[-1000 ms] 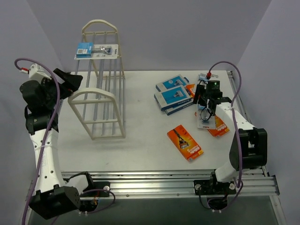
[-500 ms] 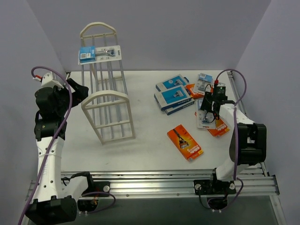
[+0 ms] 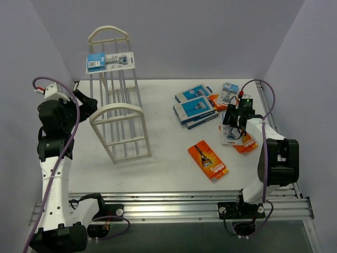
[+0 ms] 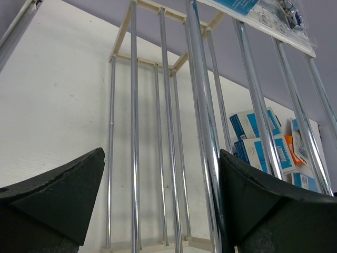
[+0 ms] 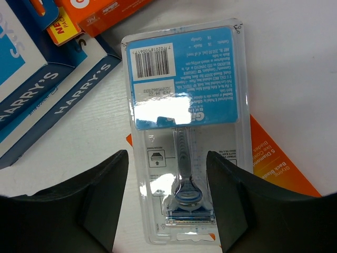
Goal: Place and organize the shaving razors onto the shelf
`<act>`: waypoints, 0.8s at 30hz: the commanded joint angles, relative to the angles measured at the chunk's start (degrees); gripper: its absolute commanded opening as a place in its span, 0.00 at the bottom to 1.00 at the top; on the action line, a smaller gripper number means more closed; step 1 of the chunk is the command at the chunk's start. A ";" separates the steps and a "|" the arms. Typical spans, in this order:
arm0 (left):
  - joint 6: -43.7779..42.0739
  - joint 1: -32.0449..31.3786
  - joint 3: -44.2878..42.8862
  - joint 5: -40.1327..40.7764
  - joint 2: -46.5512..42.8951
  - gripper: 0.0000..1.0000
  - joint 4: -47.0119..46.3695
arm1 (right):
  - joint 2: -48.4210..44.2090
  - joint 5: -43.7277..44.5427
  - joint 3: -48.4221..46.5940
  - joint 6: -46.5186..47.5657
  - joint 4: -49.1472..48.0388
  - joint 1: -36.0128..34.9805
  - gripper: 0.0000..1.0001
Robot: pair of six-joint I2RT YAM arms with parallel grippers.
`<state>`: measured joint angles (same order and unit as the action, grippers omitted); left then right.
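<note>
Moved in the last second: shelf, near arched end now further right on the bench. On its top tier: one blister pack.
At its left side: left pincer, wide open, empty, fingers framing the rods.
Well to its right: right pincer, open, straddling a second blister pack, barcode side up, partly over an orange box.
Also to its right: blue-and-white boxes and a lone orange box.

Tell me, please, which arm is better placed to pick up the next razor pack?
Right: the right fingers are open directly above a blister pack. The left fingers are open at the shelf, far from it.
</note>
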<state>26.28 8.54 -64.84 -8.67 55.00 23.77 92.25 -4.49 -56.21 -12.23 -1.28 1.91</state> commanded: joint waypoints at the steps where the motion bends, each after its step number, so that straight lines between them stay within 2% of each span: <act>1: -2.29 1.04 -0.37 0.76 0.80 0.94 1.90 | -1.28 -1.75 0.66 -0.86 -1.62 0.28 0.57; 7: -2.82 3.33 -4.50 -1.70 6.60 0.94 0.40 | -0.32 -3.68 1.19 -1.22 -2.94 0.28 0.57; 18: -4.57 8.16 -13.29 -13.65 16.27 0.94 -3.47 | 0.83 -4.91 0.40 -1.39 -3.73 0.55 0.57; 24: -6.77 8.25 -18.04 -13.22 18.12 0.94 -2.77 | 1.44 -5.70 0.13 -1.57 -4.08 0.81 0.57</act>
<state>21.96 16.34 -78.81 -20.49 73.17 22.57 93.14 -9.17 -55.70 -13.47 -4.25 2.28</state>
